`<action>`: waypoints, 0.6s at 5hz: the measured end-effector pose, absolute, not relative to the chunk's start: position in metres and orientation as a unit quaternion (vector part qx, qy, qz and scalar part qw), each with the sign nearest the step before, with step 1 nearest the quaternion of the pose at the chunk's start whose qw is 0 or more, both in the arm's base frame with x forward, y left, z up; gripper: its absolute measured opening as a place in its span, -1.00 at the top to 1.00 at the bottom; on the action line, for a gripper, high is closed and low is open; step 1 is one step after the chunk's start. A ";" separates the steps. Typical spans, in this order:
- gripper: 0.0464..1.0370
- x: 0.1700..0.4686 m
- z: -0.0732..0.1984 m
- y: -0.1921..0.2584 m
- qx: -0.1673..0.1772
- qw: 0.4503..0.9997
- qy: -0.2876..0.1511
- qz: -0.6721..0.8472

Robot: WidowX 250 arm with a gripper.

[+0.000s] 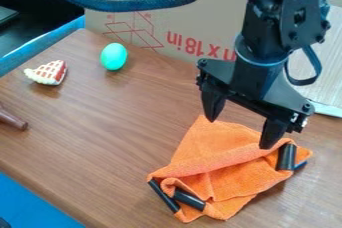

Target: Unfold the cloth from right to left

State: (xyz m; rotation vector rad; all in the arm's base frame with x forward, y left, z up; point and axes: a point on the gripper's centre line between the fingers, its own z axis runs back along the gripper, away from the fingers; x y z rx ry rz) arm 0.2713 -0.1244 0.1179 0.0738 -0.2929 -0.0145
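In the camera view, the orange cloth [224, 169] lies folded on the wooden table [107, 137], its long axis seeming to slant from lower left to right, one corner pointing up toward the cardboard [160, 2]. Just above its upper edge hangs the gripper [240, 134], fingers spread well apart, holding nothing.

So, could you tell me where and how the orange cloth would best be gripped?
I'd pinch the orange cloth from above, on the raised fold just left, in the picture, of the right-hand black cylinder. That fold stands up as a ridge, and the open gripper hangs above it, so its fingers could probably straddle it.
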 end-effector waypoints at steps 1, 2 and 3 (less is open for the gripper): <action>-0.93 0.277 0.103 -0.134 0.063 0.984 -0.168 0.014; -0.93 0.285 0.088 -0.146 0.075 0.979 -0.185 0.033; -0.93 0.301 0.074 -0.159 0.080 0.976 -0.197 0.047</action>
